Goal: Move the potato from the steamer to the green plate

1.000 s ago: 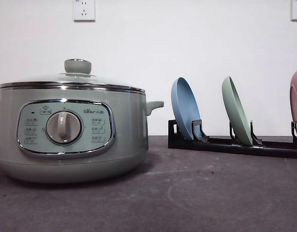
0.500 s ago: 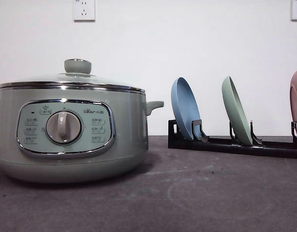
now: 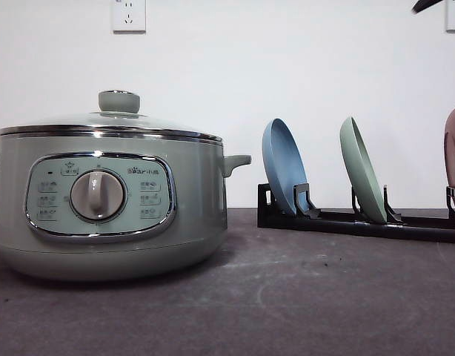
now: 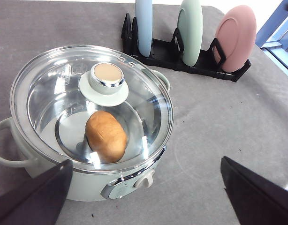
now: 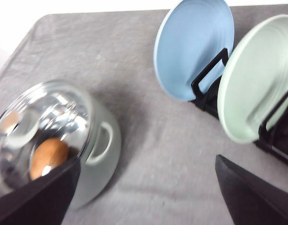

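Lid on, nothing moved yet

A dark arm tip has just entered above the rack; both hands point(image 4: 144, 187) point(image 5: 144, 197) gape empty, potato point(image 4: 105, 136) inside the closed steamer point(image 3: 109, 200), green plate point(image 3: 361, 178) racked.

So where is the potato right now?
The potato lies inside the steamer on the table's left side, under its closed glass lid, seen through the glass in the left wrist view.
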Robot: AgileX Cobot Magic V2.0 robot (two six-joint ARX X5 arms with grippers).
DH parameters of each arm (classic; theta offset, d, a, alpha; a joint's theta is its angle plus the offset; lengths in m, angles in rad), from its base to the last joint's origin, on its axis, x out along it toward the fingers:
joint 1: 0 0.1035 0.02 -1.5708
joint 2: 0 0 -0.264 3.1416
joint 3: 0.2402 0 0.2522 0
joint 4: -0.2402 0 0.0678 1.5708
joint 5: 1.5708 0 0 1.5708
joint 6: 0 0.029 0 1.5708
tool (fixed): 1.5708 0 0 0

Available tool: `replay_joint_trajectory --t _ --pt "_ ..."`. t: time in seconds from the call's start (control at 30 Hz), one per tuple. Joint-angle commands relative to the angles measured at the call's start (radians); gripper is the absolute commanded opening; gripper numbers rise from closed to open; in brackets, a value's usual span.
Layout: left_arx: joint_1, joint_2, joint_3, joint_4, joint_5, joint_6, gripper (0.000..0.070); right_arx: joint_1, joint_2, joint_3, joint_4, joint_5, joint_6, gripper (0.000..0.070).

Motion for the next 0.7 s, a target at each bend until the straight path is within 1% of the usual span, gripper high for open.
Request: replay_joint_trajectory --t 0.0,0.2,0.33,0.47,0.67 --pt "-0.002 0.006 0.020 0.011 0.003 0.016 0.0641 0.005 0.060 0.048 0.013 0.011 0.011 0.0581" --pt "-0.002 0.006 0.020 0.011 0.003 0.015 0.0641 0.005 0.201 0.114 0.075 0.050 0.018 0.0559" --pt "-0.002 0.006 0.020 0.011 0.003 0.015 0.0641 0.005 0.272 0.119 0.145 0.056 0.034 0.0557" --pt "-0.002 0.006 0.020 0.011 0.003 0.015 0.0641 0.005 0.334 0.119 0.201 0.101 0.037 0.0550" --pt "-0.002 0.006 0.020 0.010 0.003 0.015 0.0641 0.005 0.413 0.119 0.267 0.123 0.038 0.0534"
